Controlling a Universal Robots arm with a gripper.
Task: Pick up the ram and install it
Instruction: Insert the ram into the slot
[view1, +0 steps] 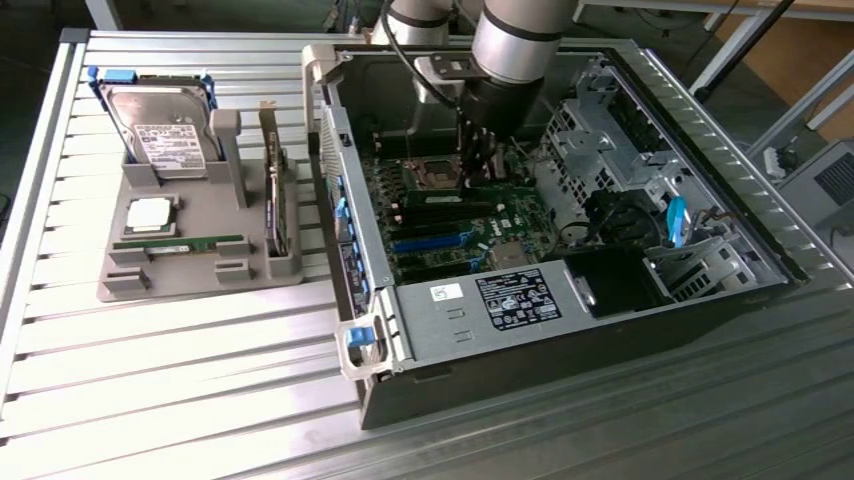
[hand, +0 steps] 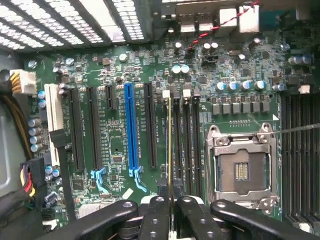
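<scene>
**Ram over the memory slots**

The black claw (hand: 170, 220) is clamped on the thin green ram stick (hand: 170, 150), seen edge-on, inside the open grey computer case (view1: 400, 340), over the green motherboard's (hand: 115, 145) black memory slots (hand: 182, 145).

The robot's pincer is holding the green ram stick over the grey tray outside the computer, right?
Not quite. The pincer does hold the ram, seen edge-on in the wrist view, but it is inside the computer case, over the motherboard by the memory slots, not over the grey tray. The exterior view shows the arm reaching into the case.
</scene>
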